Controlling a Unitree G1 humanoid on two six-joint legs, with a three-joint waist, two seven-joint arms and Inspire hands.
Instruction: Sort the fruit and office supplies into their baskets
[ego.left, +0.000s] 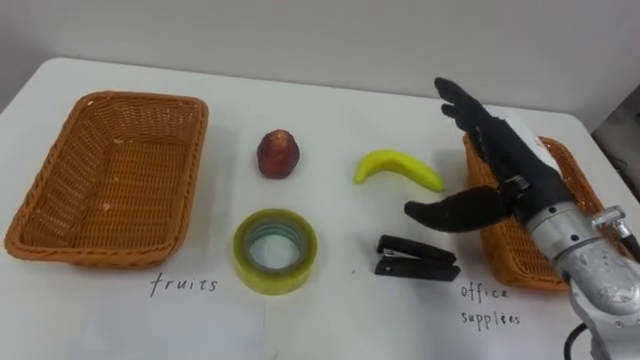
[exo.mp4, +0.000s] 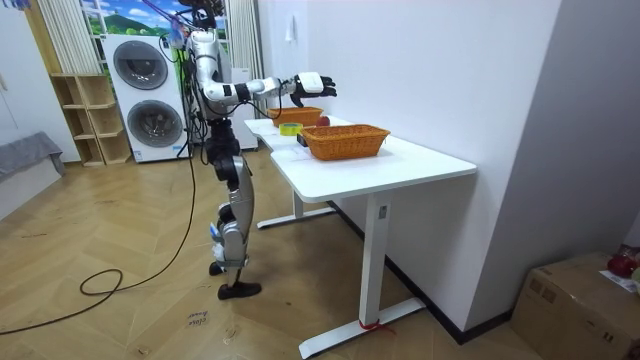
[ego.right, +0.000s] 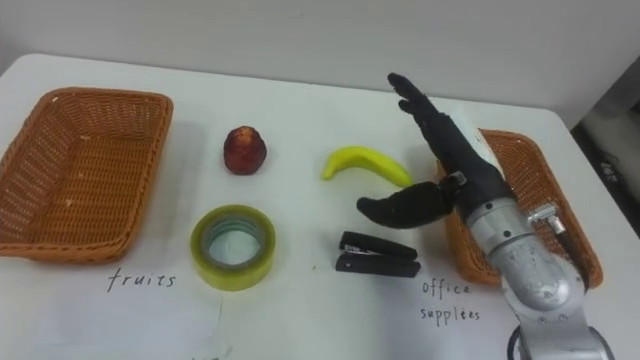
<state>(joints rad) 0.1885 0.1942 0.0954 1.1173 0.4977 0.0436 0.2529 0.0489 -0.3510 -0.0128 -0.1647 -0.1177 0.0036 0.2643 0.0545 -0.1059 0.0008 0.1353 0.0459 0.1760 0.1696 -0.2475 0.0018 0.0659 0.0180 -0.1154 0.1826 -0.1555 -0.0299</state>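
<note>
Closest to my head camera, at the right of the frame, is the right hand (ego.left: 510, 165), its forearm coming in from the bottom corner. It is open: the fingers are straight and held together, pointing toward the upper part of the frame, and the thumb sticks out sideways to the left. It holds nothing. It shows over the left rim of the right-hand wicker basket (ego.left: 512, 255), with the thumb tip between the banana (ego.left: 398, 168) and the black stapler (ego.left: 417, 258).

All four items lie loose on the white table (ego.left: 330, 310), between the two baskets. At lower centre I see the yellow-green tape roll (ego.left: 275, 250) lying flat, with the stapler to its right, apart from it. Above them the red fruit (ego.left: 278, 153) sits left of centre and the banana right of centre, its curve arching upward. At the left of the frame the other wicker basket (ego.left: 140, 97) has nothing in it. A handwritten label (ego.left: 184, 285) is below each basket.

In the room view the robot stands upright at the table's far end, near two stacked washing machines (exo.mp4: 150, 95), right arm held out level above the tabletop.
</note>
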